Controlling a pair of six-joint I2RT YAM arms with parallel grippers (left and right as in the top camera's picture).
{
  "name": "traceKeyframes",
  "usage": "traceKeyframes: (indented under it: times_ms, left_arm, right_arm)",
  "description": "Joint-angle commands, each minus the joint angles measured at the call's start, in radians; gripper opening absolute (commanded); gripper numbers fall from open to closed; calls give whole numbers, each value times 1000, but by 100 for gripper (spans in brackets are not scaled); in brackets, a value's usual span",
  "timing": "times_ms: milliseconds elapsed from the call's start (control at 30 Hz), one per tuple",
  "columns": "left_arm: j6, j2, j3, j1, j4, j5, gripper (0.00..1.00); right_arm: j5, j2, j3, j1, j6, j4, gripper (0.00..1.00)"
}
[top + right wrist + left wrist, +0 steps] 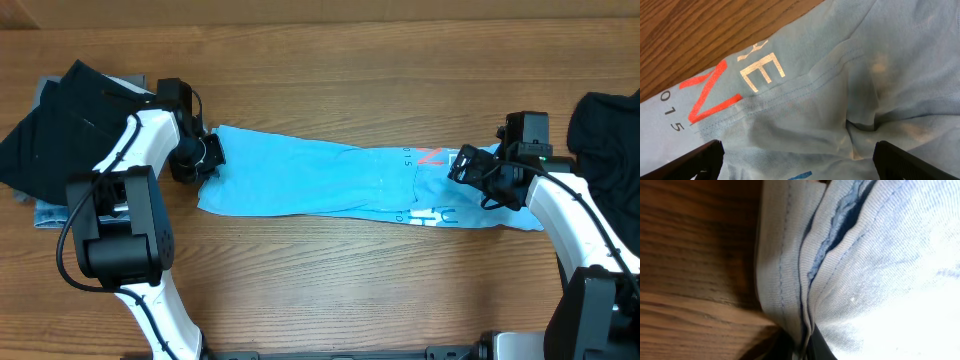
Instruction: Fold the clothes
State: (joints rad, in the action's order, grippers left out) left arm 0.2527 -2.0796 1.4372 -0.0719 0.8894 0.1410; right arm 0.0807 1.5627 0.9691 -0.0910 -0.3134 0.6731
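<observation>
Overhead: light blue T-shirt (330,180) lay stretched lengthwise across desk (350,60), one arm at each end, likely set for end-to-end fold. Dark pile (70,120) at desk's left edge, dark heap (610,130) at right (neither in play).

Left wrist: left gripper (806,347) clenched on shirt's stitched hem, cloth bunched.

Right wrist: right gripper (797,167) spread wide over printed end, fingers (700,160) flanking cloth, nothing grasped.

A light blue T-shirt (330,180) lies folded into a long, narrow band across the wooden bench (330,60). Its left end is gathered, with stitched hems stacked. Red and pale lettering (735,80) faces up near its right end. A black garment (70,130) lies heaped at far left, a second dark garment (605,140) at far right.
</observation>
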Motion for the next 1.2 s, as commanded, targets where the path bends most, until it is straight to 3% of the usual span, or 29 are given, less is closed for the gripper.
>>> traceKeyframes:
  times_ms: [0,133,333,700,1167]
  left_arm:
    - [-30,-3,27,5,32,24,4]
    - [-40,-1,112,5,99,6,4]
    - [-43,0,305,5,256,-185,4]
    - [-57,1,482,5,342,-438,4]
    - [-81,1,647,63,419,-386,4]
  right_arm:
    - [1,0,-5,-3,4,-5,100]
    - [35,-1,-4,-3,4,1,100]
    - [119,-1,1,-2,30,-10,100]
    - [124,-1,1,26,30,-50,100]
    - [40,0,0,132,30,-111,100]
